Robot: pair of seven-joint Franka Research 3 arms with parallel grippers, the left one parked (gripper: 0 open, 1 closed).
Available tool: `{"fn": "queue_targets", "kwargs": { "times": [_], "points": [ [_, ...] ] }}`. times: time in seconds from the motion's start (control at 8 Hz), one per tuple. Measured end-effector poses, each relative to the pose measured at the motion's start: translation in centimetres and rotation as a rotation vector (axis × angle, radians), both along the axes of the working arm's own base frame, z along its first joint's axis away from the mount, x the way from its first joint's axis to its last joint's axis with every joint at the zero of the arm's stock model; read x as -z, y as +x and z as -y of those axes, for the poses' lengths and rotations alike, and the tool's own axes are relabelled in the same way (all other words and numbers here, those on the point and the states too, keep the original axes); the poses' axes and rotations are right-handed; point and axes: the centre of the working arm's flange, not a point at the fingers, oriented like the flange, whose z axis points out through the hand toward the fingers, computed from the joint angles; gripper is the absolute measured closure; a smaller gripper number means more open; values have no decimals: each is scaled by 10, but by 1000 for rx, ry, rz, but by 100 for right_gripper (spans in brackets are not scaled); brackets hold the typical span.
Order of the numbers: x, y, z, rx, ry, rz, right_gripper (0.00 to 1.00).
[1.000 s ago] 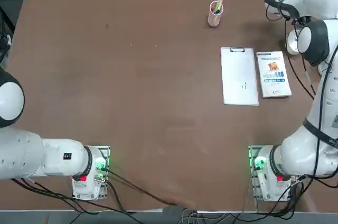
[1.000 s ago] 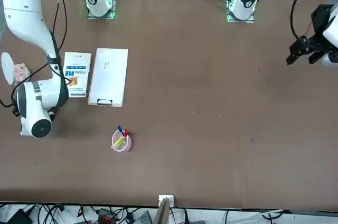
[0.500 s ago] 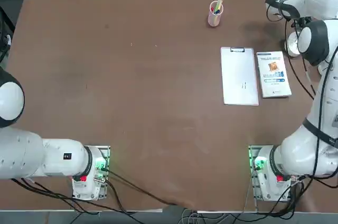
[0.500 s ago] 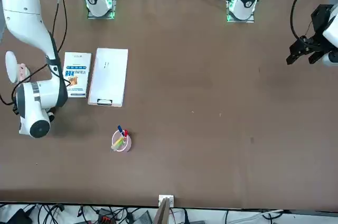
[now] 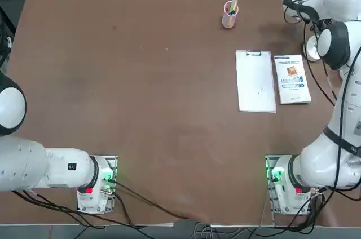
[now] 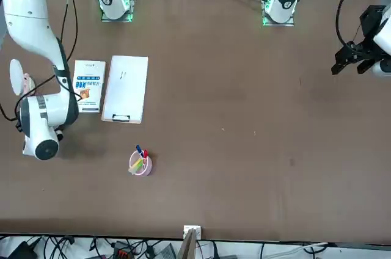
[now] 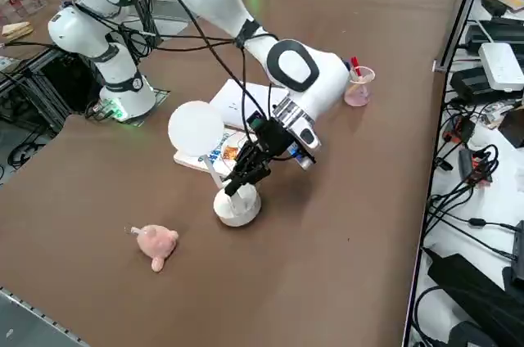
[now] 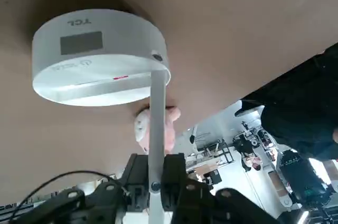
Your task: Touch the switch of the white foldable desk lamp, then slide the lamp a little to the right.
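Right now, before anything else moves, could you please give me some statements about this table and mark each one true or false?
1. The right gripper has the lamp's arm between its fingers. True.
2. The pen cup stands on the clipboard. False: it stands on the bare table, apart from the clipboard.
3. The book lies beside the clipboard. True.
4. The pink plush sits on the lamp's base. False: it is on the table, apart from the base.
5. The lamp's base is square. False: it is round.
6. The pen cup holds pens. True.
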Motion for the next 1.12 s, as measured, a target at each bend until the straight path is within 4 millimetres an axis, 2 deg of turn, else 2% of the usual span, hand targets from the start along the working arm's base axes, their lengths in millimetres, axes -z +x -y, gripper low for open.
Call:
{"fn": "queue_targets", "kwargs": {
  "times": [0.38, 0.62, 0.75, 0.88, 1.12],
  "points": [
    [0, 2, 0, 0, -1, 3, 84],
    [0, 3, -2, -2, -1, 5, 72],
    [0, 3, -3, -4, -1, 5, 53],
    [0, 3, -4, -6, -1, 5, 48],
    [0, 4, -9, -12, -1, 6, 47]
  ]
}}
